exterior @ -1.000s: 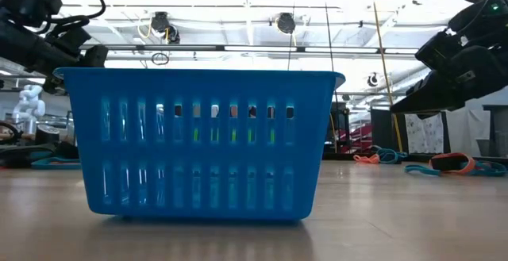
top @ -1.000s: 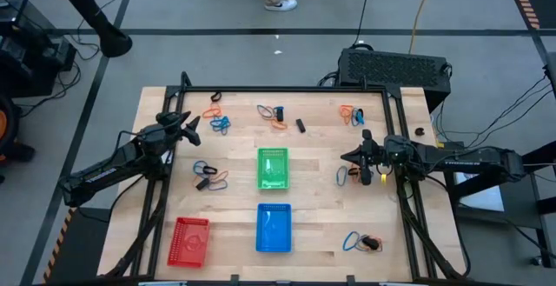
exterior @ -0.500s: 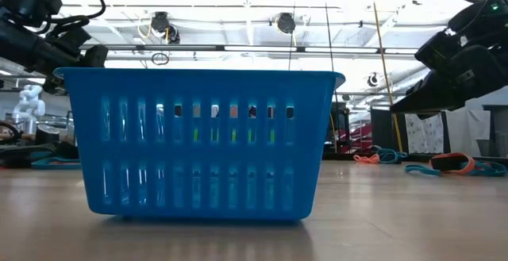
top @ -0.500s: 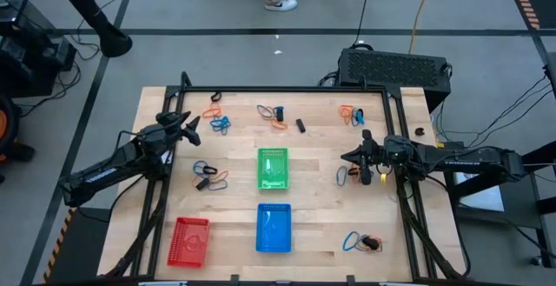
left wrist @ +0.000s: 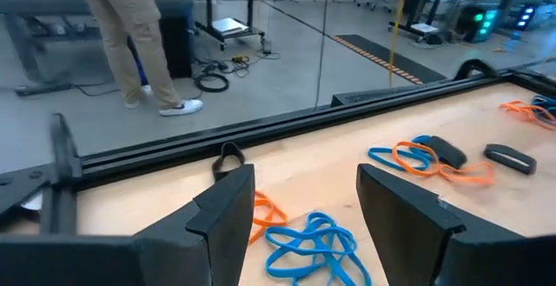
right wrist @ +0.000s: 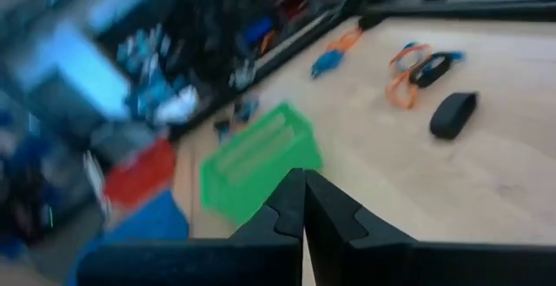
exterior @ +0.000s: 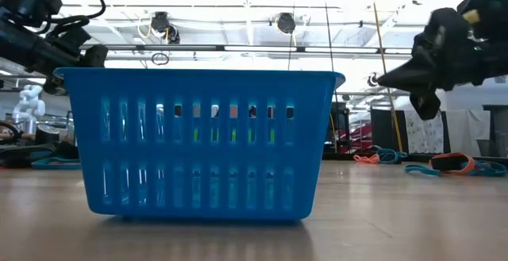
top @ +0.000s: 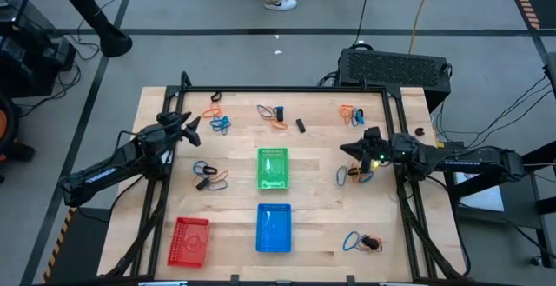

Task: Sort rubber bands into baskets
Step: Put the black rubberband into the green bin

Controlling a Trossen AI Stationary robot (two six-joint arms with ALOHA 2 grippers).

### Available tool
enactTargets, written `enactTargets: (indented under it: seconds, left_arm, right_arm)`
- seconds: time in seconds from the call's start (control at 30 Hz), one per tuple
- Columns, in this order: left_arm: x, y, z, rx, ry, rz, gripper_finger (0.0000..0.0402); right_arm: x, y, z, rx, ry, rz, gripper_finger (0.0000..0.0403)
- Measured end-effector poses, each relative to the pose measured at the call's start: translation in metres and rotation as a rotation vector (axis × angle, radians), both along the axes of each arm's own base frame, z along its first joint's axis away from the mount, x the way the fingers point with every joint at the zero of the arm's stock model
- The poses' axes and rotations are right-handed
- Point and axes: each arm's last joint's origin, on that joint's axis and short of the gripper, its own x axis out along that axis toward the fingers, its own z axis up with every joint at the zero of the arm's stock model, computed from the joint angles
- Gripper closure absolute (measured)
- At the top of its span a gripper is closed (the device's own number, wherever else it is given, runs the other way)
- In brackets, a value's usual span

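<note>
thin orange, blue and black rubber bands (top: 218, 123) lie in loose clumps around the wooden tabletop (top: 317, 208), outside the green mesh basket (top: 273, 168), blue basket (top: 274, 228) and red basket (top: 189, 240). left gripper (top: 190, 129) hovers beside a blue clump, jaws apart. right gripper (top: 350, 149) hangs with jaws together, empty. the bands look light, limp and snaggy; pinch a single raised strand.

Two slim black jointed arms, each with a dark two-fingered claw (top: 188, 128).
</note>
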Motion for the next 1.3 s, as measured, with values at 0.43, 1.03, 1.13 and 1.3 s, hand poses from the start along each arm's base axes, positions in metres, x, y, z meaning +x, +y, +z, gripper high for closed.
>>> enactTargets:
  seconds: [0.43,1.03,1.13,1.3]
  left_arm:
    - [0.004,-0.003,-0.001,-0.312,-0.330,-0.065,0.0191]
    - [0.013,-0.007,0.038,-0.478,-0.327,-0.280,0.0191]
    - [0.017,-0.005,0.057,-0.481,-0.214,-0.277,0.0191]
    - [0.030,0.000,0.089,-0.457,0.005,-0.339,0.0191]
  right_arm:
    - [0.000,-0.002,0.006,-0.040,-0.055,-0.057,0.0403]
    - [0.013,-0.004,0.048,-0.295,-0.145,-0.059,0.0378]
    - [0.024,-0.005,0.067,-0.368,-0.109,-0.008,0.0361]
    - [0.050,-0.008,0.100,-0.435,-0.044,0.045,0.0334]
